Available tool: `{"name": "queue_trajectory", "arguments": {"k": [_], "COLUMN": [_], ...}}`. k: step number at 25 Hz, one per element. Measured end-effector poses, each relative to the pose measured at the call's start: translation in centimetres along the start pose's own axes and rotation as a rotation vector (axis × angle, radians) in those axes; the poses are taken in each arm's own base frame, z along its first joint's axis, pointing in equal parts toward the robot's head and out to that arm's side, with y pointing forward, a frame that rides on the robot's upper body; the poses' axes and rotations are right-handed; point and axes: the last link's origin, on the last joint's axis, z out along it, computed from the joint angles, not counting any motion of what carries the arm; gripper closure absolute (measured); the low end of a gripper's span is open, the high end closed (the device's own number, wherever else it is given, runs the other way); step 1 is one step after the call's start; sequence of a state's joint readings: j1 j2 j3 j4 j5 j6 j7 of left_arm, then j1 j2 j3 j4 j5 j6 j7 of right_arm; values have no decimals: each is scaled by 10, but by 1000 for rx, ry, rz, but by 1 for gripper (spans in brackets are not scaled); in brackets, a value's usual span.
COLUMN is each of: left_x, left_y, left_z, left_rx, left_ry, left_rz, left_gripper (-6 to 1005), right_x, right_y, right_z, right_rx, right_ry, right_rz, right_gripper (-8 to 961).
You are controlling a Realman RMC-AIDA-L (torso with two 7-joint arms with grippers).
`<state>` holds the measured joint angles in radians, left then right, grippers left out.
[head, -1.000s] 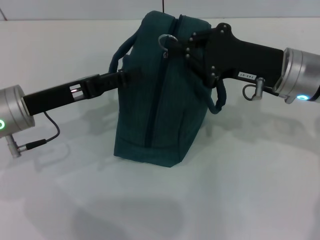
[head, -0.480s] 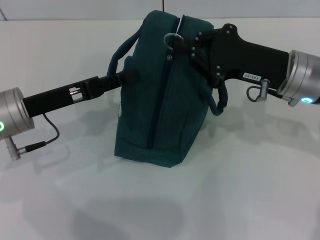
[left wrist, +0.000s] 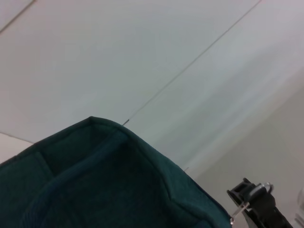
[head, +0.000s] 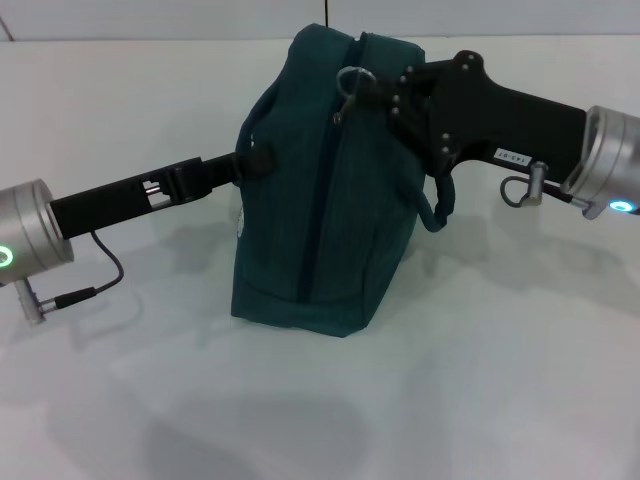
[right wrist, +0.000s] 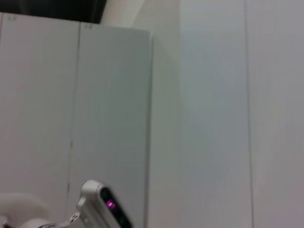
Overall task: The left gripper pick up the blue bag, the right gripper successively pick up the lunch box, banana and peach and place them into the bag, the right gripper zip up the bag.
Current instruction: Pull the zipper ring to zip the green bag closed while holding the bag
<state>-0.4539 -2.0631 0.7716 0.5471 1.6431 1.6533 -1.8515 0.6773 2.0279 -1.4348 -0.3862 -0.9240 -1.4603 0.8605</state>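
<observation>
Upright on the white surface [head: 480, 380] stands the blue bag [head: 320, 200], zipped (contents hidden). Left hand [head: 250, 163] clamps the bag's handle [head: 255, 110]; right hand [head: 372, 92] pinches the ring zip pull [head: 350, 82] at the bag's top.

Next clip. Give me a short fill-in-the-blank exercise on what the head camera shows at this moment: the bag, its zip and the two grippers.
1. The blue bag stands on the white ____.
2. The right gripper is at the bag's metal zip ____, near the bag's top.
3. The left gripper reaches the bag at its ____-hand handle.
4. The zip line running down the bag's near end looks ____.

Missing words: table; ring; left; closed
</observation>
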Motion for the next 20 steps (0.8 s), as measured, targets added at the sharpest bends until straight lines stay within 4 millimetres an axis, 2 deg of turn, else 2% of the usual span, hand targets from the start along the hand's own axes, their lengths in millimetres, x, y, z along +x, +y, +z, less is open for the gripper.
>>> {"name": "queue_trajectory", "arguments": {"k": [13,20], "left_x": [-3,-4], "left_y": [3,6], "left_z": [4,3], "left_rx": [-25,-41], "left_ry": [-30,-22], "left_rz": [10,4], "left_gripper": [940,938], "right_x": [-1,3], "right_y": [-7,-15], "right_z": [-9,-8], "right_rx": [88,139], "right_ry": [-48,-35], "right_rz": [94,251], "right_gripper": [946,946]}}
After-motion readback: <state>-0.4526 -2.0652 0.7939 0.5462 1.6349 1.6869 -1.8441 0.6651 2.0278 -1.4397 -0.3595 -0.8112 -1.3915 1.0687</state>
